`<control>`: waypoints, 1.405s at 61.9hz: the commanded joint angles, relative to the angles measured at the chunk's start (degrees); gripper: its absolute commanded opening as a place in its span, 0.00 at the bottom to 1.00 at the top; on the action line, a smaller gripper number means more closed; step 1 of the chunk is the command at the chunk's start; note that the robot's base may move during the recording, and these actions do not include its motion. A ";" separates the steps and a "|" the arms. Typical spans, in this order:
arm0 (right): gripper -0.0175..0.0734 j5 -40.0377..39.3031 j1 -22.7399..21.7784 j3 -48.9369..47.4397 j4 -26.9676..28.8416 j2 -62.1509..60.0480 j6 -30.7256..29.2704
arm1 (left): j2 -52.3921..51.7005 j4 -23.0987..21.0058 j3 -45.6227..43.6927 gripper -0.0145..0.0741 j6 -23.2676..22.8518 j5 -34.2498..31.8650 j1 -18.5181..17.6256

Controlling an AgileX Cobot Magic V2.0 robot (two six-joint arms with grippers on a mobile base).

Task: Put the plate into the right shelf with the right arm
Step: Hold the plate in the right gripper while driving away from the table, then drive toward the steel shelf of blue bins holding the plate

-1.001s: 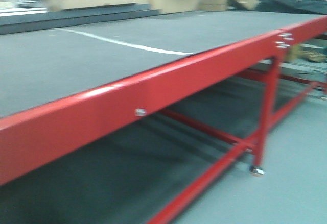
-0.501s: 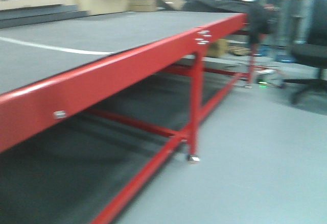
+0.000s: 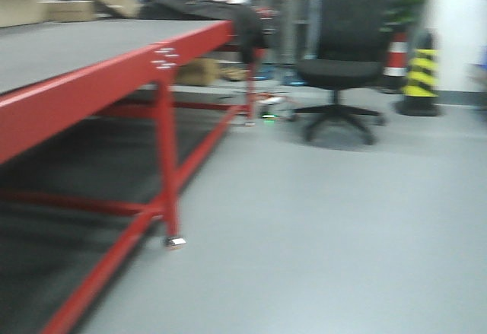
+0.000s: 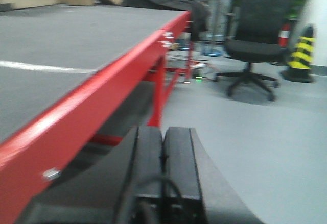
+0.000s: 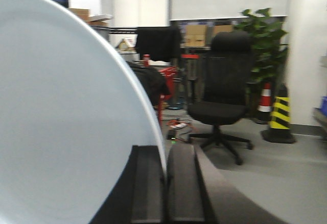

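Two grippers: the left gripper (image 4: 163, 157) and the right gripper (image 5: 165, 188), each seen from its own wrist view.
Right gripper: clamped on the rim of the plate (image 5: 61, 106), one black finger (image 5: 147, 188) on each side of it.
Plate: plain glossy white, standing on edge in that grip; it fills the left half of the right wrist view.
Left gripper: closed with nothing between its pads, near the long red edge of the table (image 4: 97, 89).
Table: dark grey tabletop on a red frame; a white strip (image 4: 41, 67) lies across the tabletop and ends close to the red long edge.
Past the table's far corner: a black office chair (image 3: 342, 64) on the grey floor, with a yellow-and-black bollard (image 3: 420, 71) beside it.
Behind the chair: a green plant (image 5: 260, 45).
Sharpness: all three views are blurred.
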 commanded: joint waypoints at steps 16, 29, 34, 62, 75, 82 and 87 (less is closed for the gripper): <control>0.25 -5.47 -0.36 -1.76 -0.35 0.58 0.13 | -0.59 -0.47 0.59 0.02 -0.40 -5.16 -0.11; 0.25 -5.47 -0.36 -1.76 -0.35 0.58 0.13 | -0.59 -0.47 0.59 0.02 -0.40 -5.16 -0.11; 0.25 -5.47 -0.36 -1.76 -0.35 0.58 0.13 | -0.59 -0.47 0.59 0.02 -0.40 -5.16 -0.11; 0.25 -5.52 -0.36 -1.76 -0.35 0.58 0.13 | -0.59 -0.47 0.59 0.02 -0.40 -5.16 -0.11; 0.25 -5.47 -0.36 -1.76 -0.35 0.58 0.13 | -0.59 -0.47 0.59 0.02 -0.40 -5.16 -0.11; 0.25 -5.47 -0.36 -1.76 -0.35 0.58 0.13 | -0.59 -0.47 0.59 0.02 -0.40 -5.16 -0.11; 0.25 -5.47 -0.36 -1.76 -0.35 0.58 0.13 | -0.59 -0.47 0.59 0.02 -0.40 -5.16 -0.11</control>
